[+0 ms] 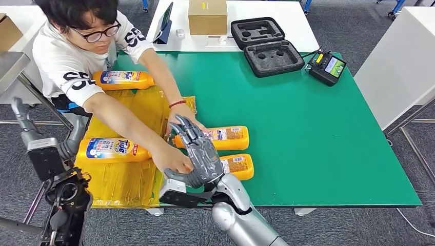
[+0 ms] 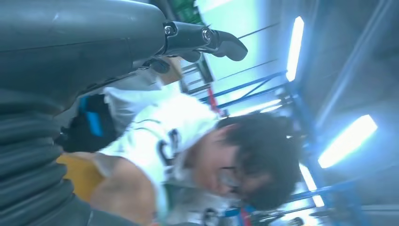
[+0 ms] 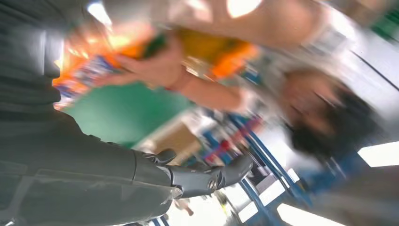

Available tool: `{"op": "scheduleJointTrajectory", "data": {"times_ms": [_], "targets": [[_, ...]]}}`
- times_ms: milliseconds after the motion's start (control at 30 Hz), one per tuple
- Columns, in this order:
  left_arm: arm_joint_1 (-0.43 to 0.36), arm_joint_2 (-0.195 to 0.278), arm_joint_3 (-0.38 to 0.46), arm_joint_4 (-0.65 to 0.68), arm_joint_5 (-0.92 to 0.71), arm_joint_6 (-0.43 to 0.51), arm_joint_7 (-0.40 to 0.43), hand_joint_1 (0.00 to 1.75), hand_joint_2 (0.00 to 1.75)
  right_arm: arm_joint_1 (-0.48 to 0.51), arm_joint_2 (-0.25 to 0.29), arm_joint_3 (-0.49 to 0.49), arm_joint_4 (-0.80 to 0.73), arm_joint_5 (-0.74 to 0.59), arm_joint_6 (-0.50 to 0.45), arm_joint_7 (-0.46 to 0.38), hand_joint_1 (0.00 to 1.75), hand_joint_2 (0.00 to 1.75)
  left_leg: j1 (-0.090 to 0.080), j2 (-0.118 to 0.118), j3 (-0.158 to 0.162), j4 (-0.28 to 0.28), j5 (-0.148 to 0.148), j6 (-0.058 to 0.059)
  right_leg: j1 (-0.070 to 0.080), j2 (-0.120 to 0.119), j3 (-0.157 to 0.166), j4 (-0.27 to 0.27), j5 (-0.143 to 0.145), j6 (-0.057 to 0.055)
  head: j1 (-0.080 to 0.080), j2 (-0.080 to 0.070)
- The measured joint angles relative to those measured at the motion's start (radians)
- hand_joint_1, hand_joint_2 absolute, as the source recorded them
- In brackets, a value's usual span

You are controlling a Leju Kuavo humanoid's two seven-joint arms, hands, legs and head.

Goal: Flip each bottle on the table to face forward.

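The right hand [image 1: 197, 154] hovered with fingers spread, grasping nothing, above two bottles [image 1: 225, 138] lying on the green table [image 1: 308, 133] while a person [image 1: 77, 46] reached both hands to them, two more bottles [image 1: 110, 150] lay on a yellow sheet [image 1: 133, 179], and the left hand [image 2: 207, 40] held nothing.

Counted four orange bottles on the counter [image 1: 318, 154]: one [image 1: 123, 80] at 10 o'clock, one [image 1: 110, 150] at 8, two near 6, the upper [image 1: 225, 137] and the lower [image 1: 237, 166]. One cardboard box [image 1: 207, 16], one open foam case [image 1: 267, 45], one controller [image 1: 327, 67], one person [image 1: 77, 46].
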Motion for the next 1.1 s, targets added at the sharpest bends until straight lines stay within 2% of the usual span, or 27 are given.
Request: {"op": "scheduleJointTrajectory", "data": {"times_ms": [133,300,467,667,1100], "targets": [[0.043,-0.001,0.0,-0.08,0.026,-0.001,0.0,0.0,1.75,-0.017,-0.024,0.0,0.028,0.109,0.152,0.169,0.0,1.75,0.0,0.0,0.0,0.0,0.0,0.0,0.0,0.0,0.0,0.0,0.0,0.0,0.0,0.0],[0.089,-0.001,0.004,-0.125,0.058,-0.015,0.0,0.0,1.75,-0.033,-0.054,0.002,0.045,0.174,0.305,0.277,0.0,1.75,0.0,0.0,0.0,0.0,0.0,0.0,0.0,0.0,0.0,0.0,0.0,0.0,0.0,0.0],[0.106,-0.001,0.007,-0.141,0.061,-0.02,0.0,0.0,1.75,-0.039,-0.071,0.002,0.053,0.183,0.331,0.293,0.0,1.75,0.0,-0.002,0.0,0.0,0.0,0.0,0.0,0.0,0.0,0.0,0.0,0.0,0.0,0.0],[0.124,-0.002,0.017,-0.147,0.062,-0.035,0.0,0.0,1.75,-0.044,-0.086,0.003,0.067,0.157,0.414,0.32,0.0,1.75,0.0,-0.002,0.0,0.0,0.0,0.0,0.0,0.0,0.0,0.0,0.0,0.0,0.0,0.0],[0.143,-0.011,0.032,-0.147,0.061,-0.041,0.0,0.0,1.75,-0.05,-0.116,0.002,0.099,0.151,0.435,0.329,0.0,1.75,0.0,-0.002,0.0,0.0,0.0,0.0,0.0,0.0,0.0,0.0,0.0,0.0,0.0,0.0]]}}
